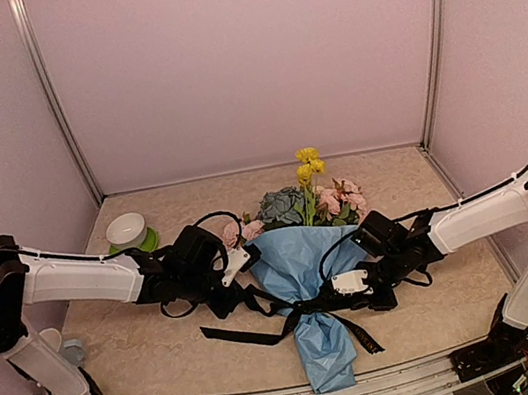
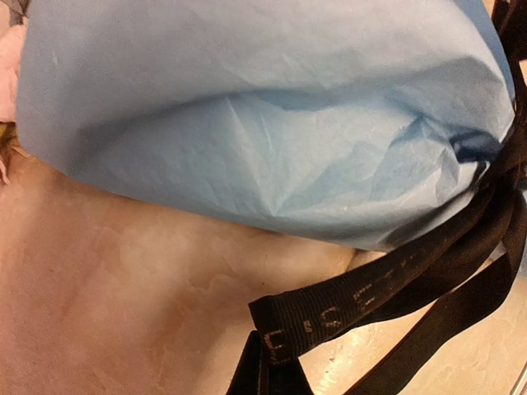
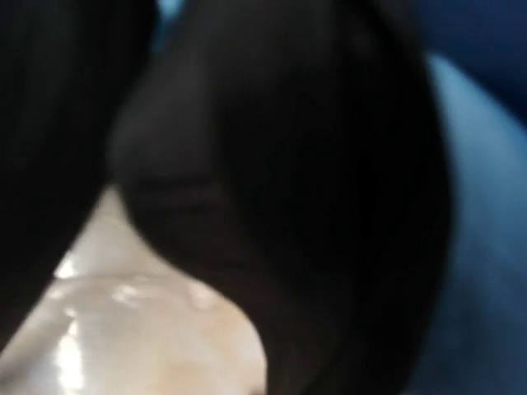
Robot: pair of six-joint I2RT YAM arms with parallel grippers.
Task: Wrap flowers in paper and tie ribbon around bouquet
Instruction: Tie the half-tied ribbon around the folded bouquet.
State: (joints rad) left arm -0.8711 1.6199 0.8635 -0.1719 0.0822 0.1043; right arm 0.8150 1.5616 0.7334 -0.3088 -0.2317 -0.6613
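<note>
The right gripper (image 1: 340, 288) is closed, jaws together, lying low at the narrow neck of the bouquet (image 1: 299, 252). The black ribbon (image 1: 256, 333) is cinched around the neck just to its left. Its wrist view is a blur of dark rounded shapes with pale blue at one side and glossy marbled stone below, so whether it pinches the ribbon cannot be told.

The left gripper (image 1: 244, 258) is also closed, touching or just beside the upper left edge of the paper (image 1: 295, 263). In front of its camera the paper is a thin matte light-blue sheet, softly creased and puffed into a rounded cone. The ribbon is a flat woven band with pale lettering that loops from the gathered neck down to the bottom edge of that view. Its fingertips show there, closed on the band.

Beyond both grippers, the flowers (image 1: 305, 201) fan out of the cone's wide mouth: pink roses, yellow blooms and a blue-green cluster. Nearer than the grippers, the cone's crumpled tail reaches the edge of the beige marbled table (image 1: 162, 316), and ribbon tails trail flat to either side.
</note>
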